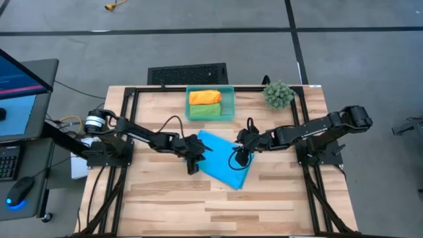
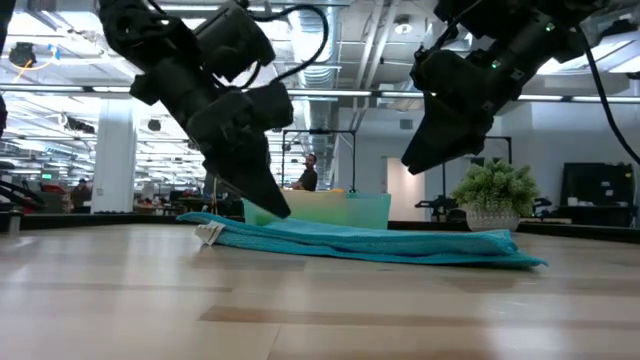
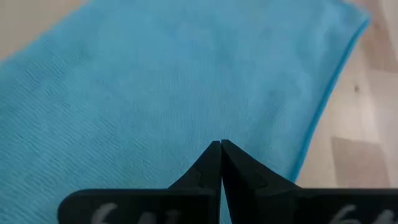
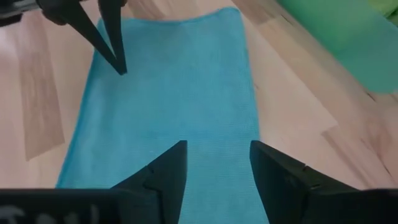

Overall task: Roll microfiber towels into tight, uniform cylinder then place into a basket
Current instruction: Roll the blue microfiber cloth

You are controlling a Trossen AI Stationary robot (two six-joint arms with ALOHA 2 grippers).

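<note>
Towel (image 1: pixel 223 158), sky blue, folded flat.

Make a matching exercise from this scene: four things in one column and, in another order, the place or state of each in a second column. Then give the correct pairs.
Column 1
1. blue towel
2. orange towel
3. left gripper
4. right gripper

Column 2
A. fingers open, above the blue cloth
B. lying flat on the table
C. fingers shut, tip down at the blue cloth
D. rolled, inside the basket beside the green towel

Pairs: 1-B, 2-D, 3-C, 4-A
</note>
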